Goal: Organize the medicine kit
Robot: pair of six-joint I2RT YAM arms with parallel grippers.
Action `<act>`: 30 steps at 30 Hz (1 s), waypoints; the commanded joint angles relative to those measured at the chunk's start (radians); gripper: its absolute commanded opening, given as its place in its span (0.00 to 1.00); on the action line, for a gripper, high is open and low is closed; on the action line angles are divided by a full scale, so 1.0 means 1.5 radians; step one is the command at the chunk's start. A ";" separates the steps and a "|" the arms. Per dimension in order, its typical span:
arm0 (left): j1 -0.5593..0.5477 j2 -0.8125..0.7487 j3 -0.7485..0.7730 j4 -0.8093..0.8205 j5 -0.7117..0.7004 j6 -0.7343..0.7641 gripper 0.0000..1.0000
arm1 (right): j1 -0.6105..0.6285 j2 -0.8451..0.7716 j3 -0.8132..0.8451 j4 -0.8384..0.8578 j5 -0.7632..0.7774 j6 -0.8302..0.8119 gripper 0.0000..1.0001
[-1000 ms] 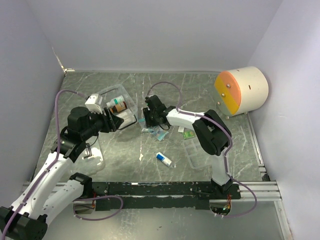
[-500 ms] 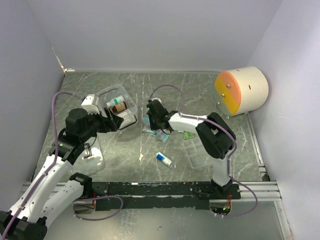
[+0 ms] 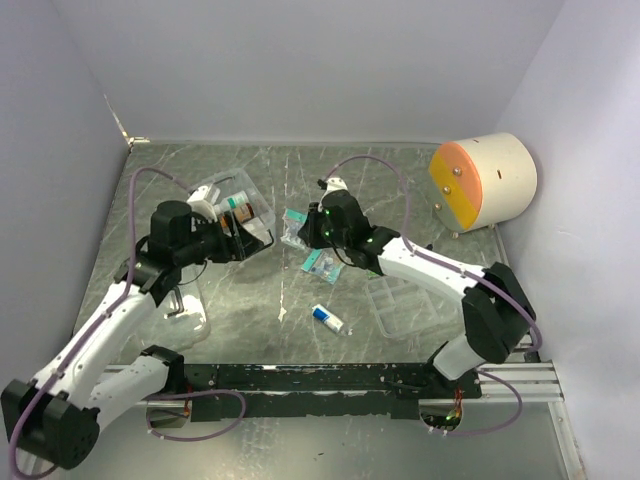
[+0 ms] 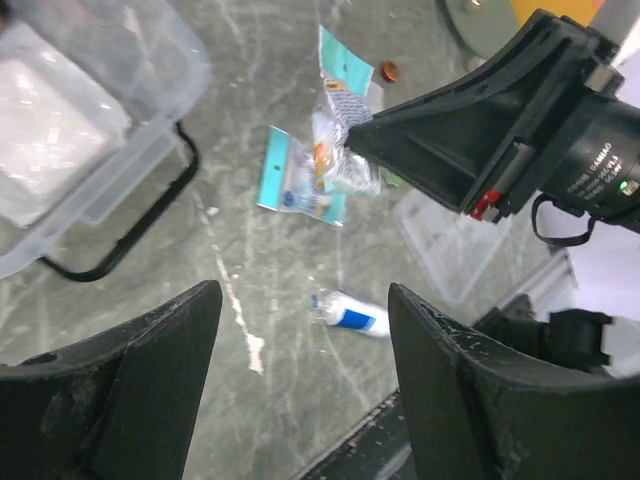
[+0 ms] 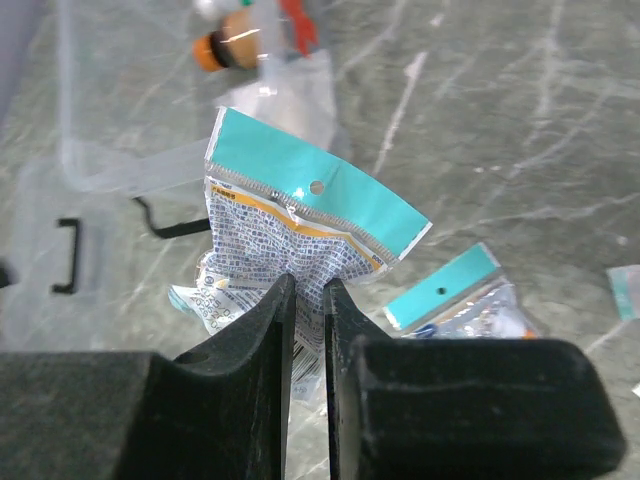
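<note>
The medicine box (image 3: 232,208) stands open at the rear left of the worktop (image 3: 400,185), a clear tub with a few small bottles (image 3: 236,207) inside it. Its black wire latch (image 4: 128,232) hangs off the side that faces the middle of the worktop. Its clear lid (image 3: 195,312) lies apart from it, nearer the arms on the left, black handle up. The divided tray (image 3: 385,300) lies well apart on the right half of the worktop.

The left hand (image 3: 238,240) hangs just beside the box's near right corner, by the latch. Its fingers (image 4: 150,370) are spread wide with nothing between them, and whether it touches the box cannot be told.

The right hand (image 5: 308,290) is to the right of the box, near it but apart. Its fingers are pressed together on the lower part of a packet (image 5: 295,225) with a teal top strip, held upright off the worktop. In the right wrist view the open box shows beyond that packet, at the upper left.

A second packet (image 3: 320,263) with a teal strip lies flat below the right hand. A small white and blue tube (image 3: 327,319) lies nearer the arms, between lid and tray. A cream and orange drum (image 3: 485,180) sits at the far right.
</note>
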State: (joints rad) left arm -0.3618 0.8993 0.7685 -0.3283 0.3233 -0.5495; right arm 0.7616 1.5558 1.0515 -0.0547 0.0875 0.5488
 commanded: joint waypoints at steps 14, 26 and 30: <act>-0.034 0.167 0.074 -0.002 0.066 -0.077 0.53 | 0.087 -0.053 0.018 0.035 -0.077 0.020 0.15; -0.033 0.157 0.084 -0.037 -0.005 -0.041 0.08 | 0.086 -0.075 -0.003 0.015 -0.020 0.032 0.37; -0.030 0.152 0.115 -0.074 -0.036 -0.002 0.08 | 0.085 -0.103 -0.002 -0.048 0.069 0.036 0.51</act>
State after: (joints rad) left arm -0.4076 1.1519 0.8692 -0.3828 0.3401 -0.6243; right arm 0.8875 1.4662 1.0481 -0.0483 0.0479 0.5938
